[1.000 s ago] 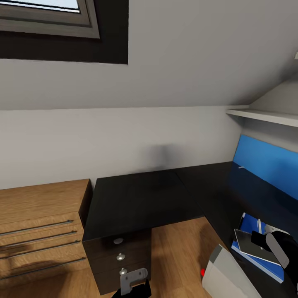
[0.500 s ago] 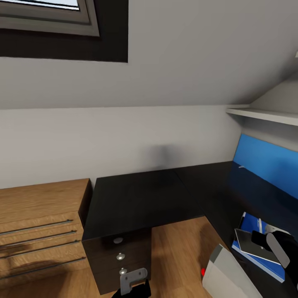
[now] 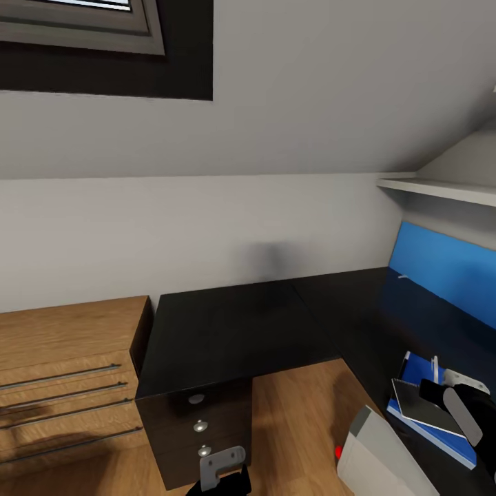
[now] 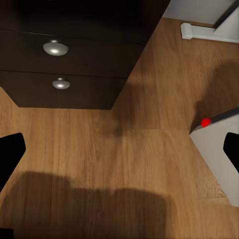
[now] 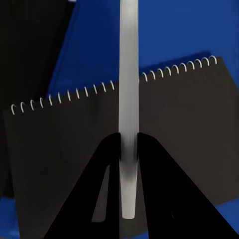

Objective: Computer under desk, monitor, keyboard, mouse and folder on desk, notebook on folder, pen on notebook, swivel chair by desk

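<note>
The right gripper [image 5: 128, 149] is clamped on the pen [image 5: 128, 99] above the notebook [image 5: 164, 134], which lies on the blue folder [image 3: 441, 430] at the desk [image 3: 234, 331] edge, cut off by the frame. The left gripper [image 4: 119, 149] has its fingers wide apart over the wood floor [image 4: 124, 164] beside the drawers [image 4: 74, 55]. Much of the desk is bare, and no writing is readable.

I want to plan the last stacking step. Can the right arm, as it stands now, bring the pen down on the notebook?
Probably yes. The right gripper is shut on the pen above the notebook, which lies on the blue folder on the desk. Nothing stands between them.
</note>
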Robot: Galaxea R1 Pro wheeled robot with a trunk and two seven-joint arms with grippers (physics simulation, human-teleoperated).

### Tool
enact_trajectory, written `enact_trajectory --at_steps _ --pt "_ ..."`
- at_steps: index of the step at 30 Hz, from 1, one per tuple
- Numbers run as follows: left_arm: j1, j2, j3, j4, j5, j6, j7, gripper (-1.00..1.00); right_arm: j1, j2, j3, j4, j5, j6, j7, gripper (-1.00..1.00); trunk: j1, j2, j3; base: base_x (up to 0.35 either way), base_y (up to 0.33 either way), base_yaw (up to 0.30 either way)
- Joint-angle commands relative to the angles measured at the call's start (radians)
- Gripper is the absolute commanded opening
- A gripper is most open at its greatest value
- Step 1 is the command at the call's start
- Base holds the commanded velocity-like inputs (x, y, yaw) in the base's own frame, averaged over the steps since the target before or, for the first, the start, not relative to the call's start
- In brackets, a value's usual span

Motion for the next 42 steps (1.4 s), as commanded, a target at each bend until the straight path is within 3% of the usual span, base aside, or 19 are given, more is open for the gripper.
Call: enact_trajectory --at_steps 1,7,30,42 --pt "-0.002 0.000 -0.002 -0.001 0.002 0.003 0.005 1.00 0.000 0.000 0.000 -0.002 -0.013 0.001 -0.008 -1.00 0.000 -0.001 -0.001 0.000 0.000 0.000" --pt "-0.002 0.000 -0.004 -0.001 0.002 0.003 0.005 1.00 0.000 0.000 -0.001 -0.002 -0.013 -0.012 -0.008 -1.00 0.000 -0.001 -0.001 0.000 0.000 0.000" --pt "-0.002 0.000 -0.005 -0.003 0.003 0.003 0.005 1.00 0.000 0.000 -0.003 0.000 -0.013 -0.013 -0.019 -1.00 0.088 -0.162 -0.073 0.000 0.000 0.000" --pt "-0.002 0.002 -0.002 -0.002 0.002 0.003 0.005 1.00 0.000 0.000 -0.003 0.000 -0.013 -0.013 -0.020 -1.00 0.088 -0.162 -0.073 0.000 0.000 0.000"
